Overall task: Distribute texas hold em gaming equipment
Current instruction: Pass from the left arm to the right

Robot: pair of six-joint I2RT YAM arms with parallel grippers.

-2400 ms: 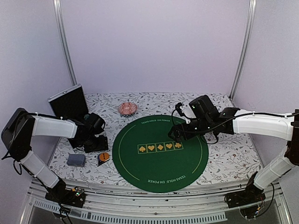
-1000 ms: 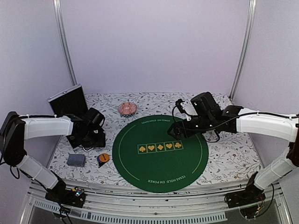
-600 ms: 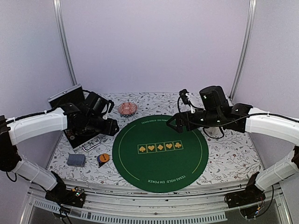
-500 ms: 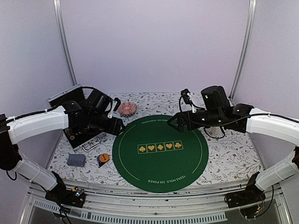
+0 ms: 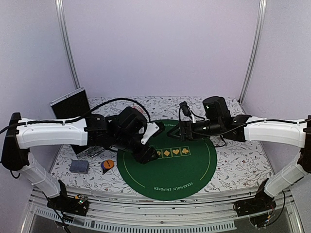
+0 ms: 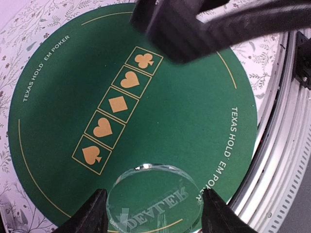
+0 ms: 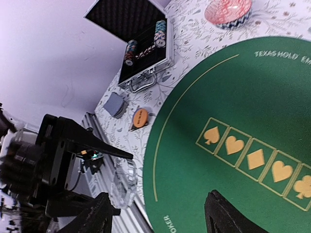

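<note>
A clear round dealer disc (image 6: 155, 204) with engraved lettering sits clamped between my left gripper's (image 6: 154, 192) two fingers, held above the near part of the green poker mat (image 6: 184, 111). From above, the left gripper (image 5: 147, 155) hangs over the mat's left half. My right gripper (image 7: 158, 195) is open with nothing between its fingers, and it hovers over the mat's far edge (image 5: 181, 132). An open case of striped chips (image 7: 146, 43), a grey-blue deck of cards (image 7: 115, 104) and an orange button (image 7: 140, 117) lie left of the mat.
A pink patterned dish (image 7: 228, 10) stands beyond the mat's far edge. The case lid (image 5: 70, 104) stands up at the back left. The table's metal front rail (image 6: 286, 145) runs just past the mat. The two arms reach towards each other over the mat.
My left arm has swung from the case at the left out over the mat, carrying the clear disc. The right gripper has shifted slightly left and up by the mat's far edge.
</note>
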